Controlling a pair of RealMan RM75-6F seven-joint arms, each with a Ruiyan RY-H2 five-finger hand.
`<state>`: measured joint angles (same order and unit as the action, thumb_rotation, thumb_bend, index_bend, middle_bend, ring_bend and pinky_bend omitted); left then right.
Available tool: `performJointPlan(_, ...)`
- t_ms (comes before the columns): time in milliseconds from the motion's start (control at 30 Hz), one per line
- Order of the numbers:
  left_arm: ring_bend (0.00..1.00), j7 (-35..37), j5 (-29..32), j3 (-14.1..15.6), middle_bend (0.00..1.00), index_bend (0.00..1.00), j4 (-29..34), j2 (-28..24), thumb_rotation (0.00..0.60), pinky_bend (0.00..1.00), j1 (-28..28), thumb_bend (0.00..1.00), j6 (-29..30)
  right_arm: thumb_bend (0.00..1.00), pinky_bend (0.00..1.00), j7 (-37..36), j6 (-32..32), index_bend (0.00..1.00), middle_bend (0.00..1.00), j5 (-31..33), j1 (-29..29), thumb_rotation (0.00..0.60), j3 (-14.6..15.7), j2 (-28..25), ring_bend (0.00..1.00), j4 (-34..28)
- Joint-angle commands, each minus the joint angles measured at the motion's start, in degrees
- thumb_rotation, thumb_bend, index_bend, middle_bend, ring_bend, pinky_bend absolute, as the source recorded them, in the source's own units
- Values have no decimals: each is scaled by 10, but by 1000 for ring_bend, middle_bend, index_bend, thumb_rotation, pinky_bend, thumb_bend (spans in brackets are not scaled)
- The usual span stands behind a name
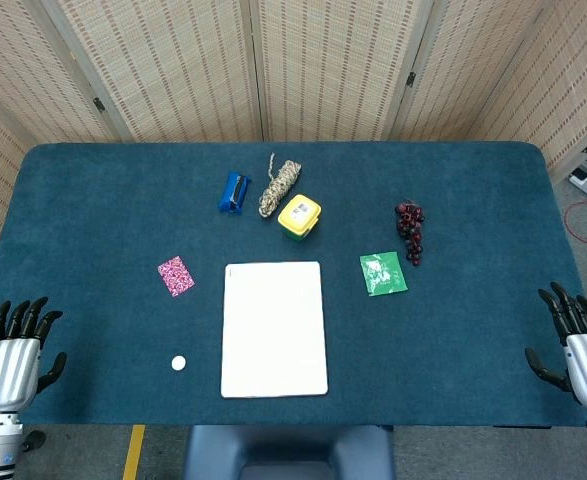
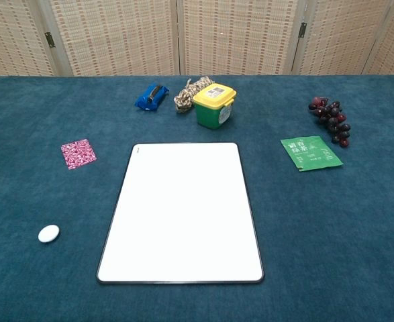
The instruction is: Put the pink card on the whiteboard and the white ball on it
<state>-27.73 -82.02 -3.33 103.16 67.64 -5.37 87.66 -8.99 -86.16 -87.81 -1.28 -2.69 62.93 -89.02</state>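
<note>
The whiteboard (image 1: 274,329) lies flat on the table (image 1: 93,200), near its front edge and about midway across, with nothing on it. The pink card (image 1: 176,276) lies to its left, just off the upper left corner and apart from the board. The white ball (image 1: 178,363) rests further toward the front, left of the board's lower half and also clear of it. Behind the board stand a blue object (image 1: 234,192), a coil of rope (image 1: 280,185) and a yellow-lidded green tub (image 1: 299,216), close together. To the right lie a green packet (image 1: 383,273) and a bunch of grapes (image 1: 410,231). The left hand (image 1: 11,355) sits at the table's front left corner, fingers apart and empty. The right hand (image 1: 577,345) is at the front right corner, likewise spread and holding nothing.
</note>
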Motion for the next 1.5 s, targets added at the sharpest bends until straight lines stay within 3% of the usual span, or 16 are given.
performJointPlan(33,133,1,1,-1,146,262,-2,2,600,0,0,376,-1,365,42,0,3,1,43,1,-2,600,0,-1,90,-2)
performJointPlan(533,134,8,-3,-20,147,261,-6,-2,600,0,-23,376,-15,365,42,3,-1,1,43,5,4,600,4,-7,92,-11)
performJointPlan(833,134,7,33,-56,147,236,2,-7,600,0,-96,372,-110,365,42,5,-6,1,43,3,6,600,5,-12,90,-18)
performJointPlan(1200,122,-53,198,-108,140,161,-26,36,600,0,-212,338,-252,365,42,2,-11,1,43,4,12,600,7,-14,90,-17)
performJointPlan(1500,96,-132,345,-121,105,129,-88,102,600,0,-304,313,-306,365,42,-3,-8,1,42,8,12,600,7,-15,91,-14)
